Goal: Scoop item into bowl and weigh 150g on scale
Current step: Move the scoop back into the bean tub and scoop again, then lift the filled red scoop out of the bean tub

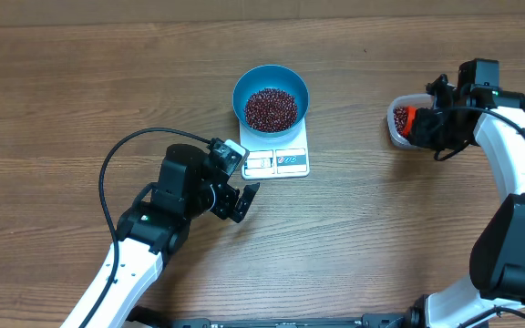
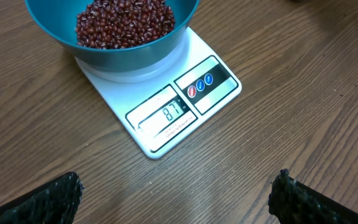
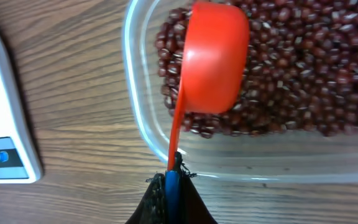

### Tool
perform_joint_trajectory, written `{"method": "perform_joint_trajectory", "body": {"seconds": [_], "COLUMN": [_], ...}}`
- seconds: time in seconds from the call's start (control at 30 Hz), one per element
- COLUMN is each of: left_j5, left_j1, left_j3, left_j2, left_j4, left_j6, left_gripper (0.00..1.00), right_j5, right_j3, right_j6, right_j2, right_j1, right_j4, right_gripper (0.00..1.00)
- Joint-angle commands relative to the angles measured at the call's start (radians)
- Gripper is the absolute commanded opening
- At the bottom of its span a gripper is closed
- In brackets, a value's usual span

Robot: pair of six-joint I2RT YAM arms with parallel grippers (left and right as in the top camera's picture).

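Note:
The blue bowl (image 1: 239, 91) stands on the white scale (image 1: 276, 164) and holds a heap of red-brown beans (image 1: 271, 108). In the left wrist view the bowl (image 2: 48, 37) and its beans (image 2: 123, 22) sit above the scale (image 2: 204, 102), whose display reads 87. My left gripper (image 1: 241, 202) hovers open and empty just below-left of the scale, fingertips (image 2: 61, 196) wide apart. My right gripper (image 3: 171, 186) is shut on the blue-ended handle of an orange scoop (image 3: 213, 62). The scoop's cup lies over the beans (image 3: 303, 74) in a clear tub (image 3: 142, 124).
The clear tub (image 1: 396, 123) sits at the right of the wooden table, well apart from the scale, with the right arm reaching over it. A corner of the scale (image 3: 5, 143) shows left of the tub in the right wrist view.

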Motion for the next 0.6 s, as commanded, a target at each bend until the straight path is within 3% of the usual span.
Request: {"method": "perform_joint_trajectory", "body": {"seconds": [0.0, 0.57], "left_j5": [0.012, 0.012], "left_j1": [0.005, 0.005], "left_j3": [0.021, 0.021], "left_j2": [0.003, 0.003], "left_j4": [0.000, 0.000], "left_j6": [-0.010, -0.010], "left_gripper": [1.00, 1.00], "right_j5": [-0.092, -0.354], "right_j3": [-0.006, -0.006], "right_j6": [0.000, 0.048], "right_j2": [0.008, 0.009], "right_j1": [-0.007, -0.181], "right_j4": [0.007, -0.017], "right_gripper": [0.04, 0.04]}}
